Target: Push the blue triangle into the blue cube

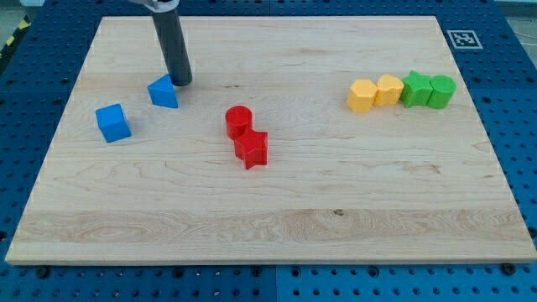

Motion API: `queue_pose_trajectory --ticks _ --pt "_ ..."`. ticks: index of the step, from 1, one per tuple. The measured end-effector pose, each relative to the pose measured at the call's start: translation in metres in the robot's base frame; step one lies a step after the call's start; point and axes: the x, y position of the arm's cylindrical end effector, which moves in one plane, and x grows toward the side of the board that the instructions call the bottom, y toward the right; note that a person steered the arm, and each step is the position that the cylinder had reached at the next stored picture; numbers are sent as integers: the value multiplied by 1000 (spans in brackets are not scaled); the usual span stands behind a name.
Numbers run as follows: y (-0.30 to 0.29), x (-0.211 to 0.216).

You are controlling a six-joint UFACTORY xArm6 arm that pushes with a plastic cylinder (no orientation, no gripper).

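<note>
My tip rests on a wooden board, touching the far-right edge of the blue triangle; a bare rod, it grasps nothing; the blue cube sits apart, to the triangle's near left; a red cylinder touches a red star-shaped block near centre; far right, two yellow blocks and two green blocks form a row.

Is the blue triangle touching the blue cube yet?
No, bare wood shows between the blue triangle and the blue cube; my tip sits at the triangle's upper right.
</note>
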Motion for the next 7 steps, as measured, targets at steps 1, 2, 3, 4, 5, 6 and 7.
queue_pose_trajectory --ticks 1,2,3,4,5,6,7 --pt "0 6" --pt "-1 15" --pt "-1 30" --pt "-12 34" --pt "-24 29" --pt "-24 22" --pt "-25 22"
